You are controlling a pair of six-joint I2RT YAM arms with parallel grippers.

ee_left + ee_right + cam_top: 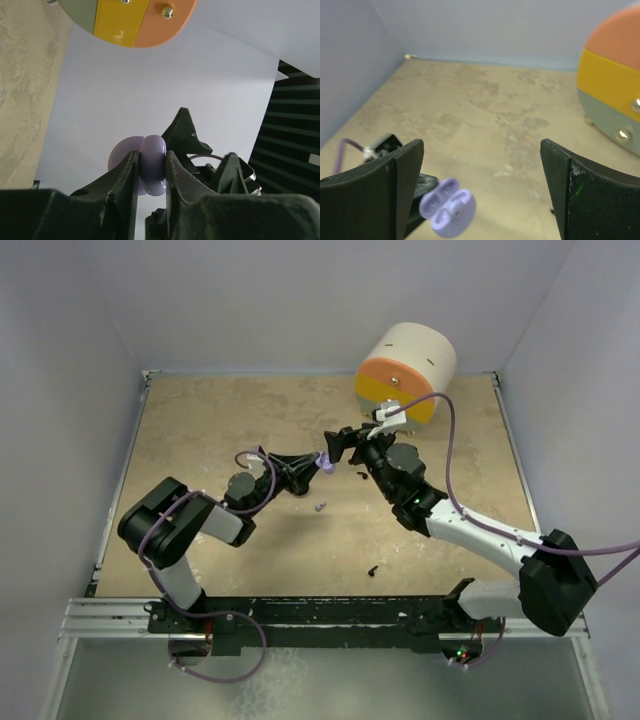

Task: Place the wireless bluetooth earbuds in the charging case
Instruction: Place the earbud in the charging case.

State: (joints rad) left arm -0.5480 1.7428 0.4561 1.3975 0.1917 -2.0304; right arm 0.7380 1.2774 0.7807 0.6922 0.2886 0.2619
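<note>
The lilac charging case [325, 462] is open and held above the table in my left gripper [316, 463], which is shut on it. In the left wrist view the case [152, 165] sits pinched between the two fingers. In the right wrist view the case [447, 207] shows one empty well and an earbud in the other. My right gripper [352, 443] is open and empty, just right of and above the case, with its jaws wide apart [481, 145]. A pale lilac earbud [320, 507] lies on the table below the case. One small black bit [372, 570] lies nearer the front, and another [360, 475] lies beside the right gripper.
A large drum [405, 370] with an orange, yellow and grey face lies on its side at the back right; it also shows in the left wrist view [130, 20] and the right wrist view [615, 95]. Pale walls enclose the tan table [210, 430].
</note>
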